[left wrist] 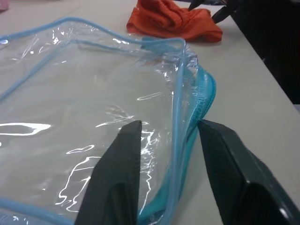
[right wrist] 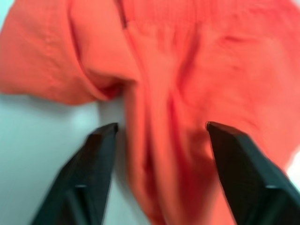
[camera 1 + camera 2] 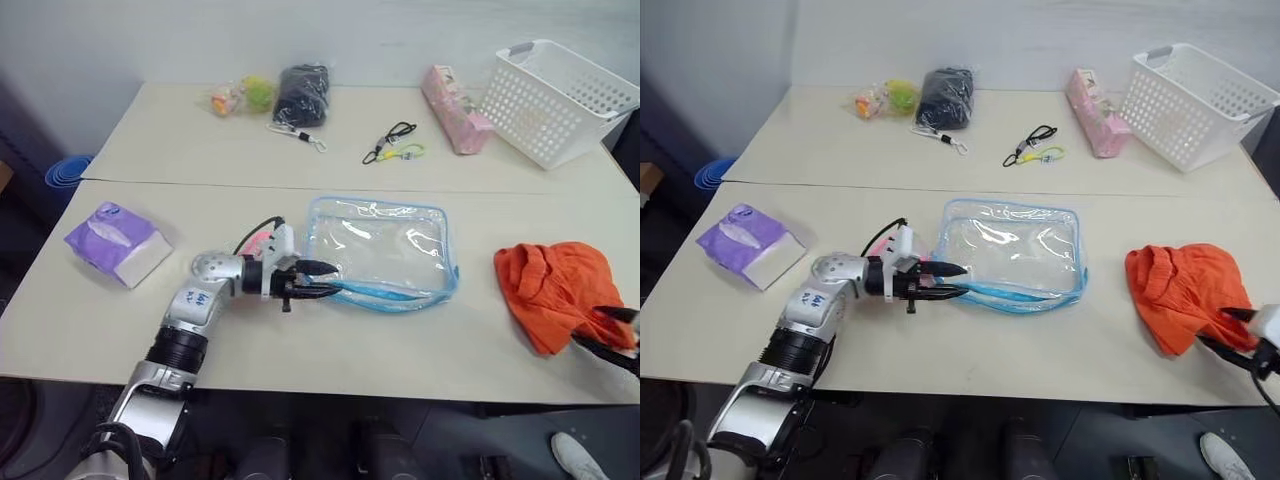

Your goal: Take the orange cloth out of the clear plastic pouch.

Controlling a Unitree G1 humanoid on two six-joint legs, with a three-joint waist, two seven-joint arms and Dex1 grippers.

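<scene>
We see the clear plastic pouch with light blue zipper edging [image 3: 385, 252] lying flat near the middle of the pale table [image 3: 300, 350]. The wrinkled orange cloth [image 3: 555, 292] lies outside it, well to its right, near the table's front right edge. Our left gripper [image 3: 322, 280] sits at the pouch's front left corner; our right gripper [image 3: 625, 335] is at the cloth's right side. The purple tissue pack [image 3: 117, 242] lies far left. Along the back stand the small bag of yellow-green toys [image 3: 243, 96], the black bundle [image 3: 302, 95], the pink packet [image 3: 455, 122] and, rightmost, the white mesh basket [image 3: 556, 100].
</scene>
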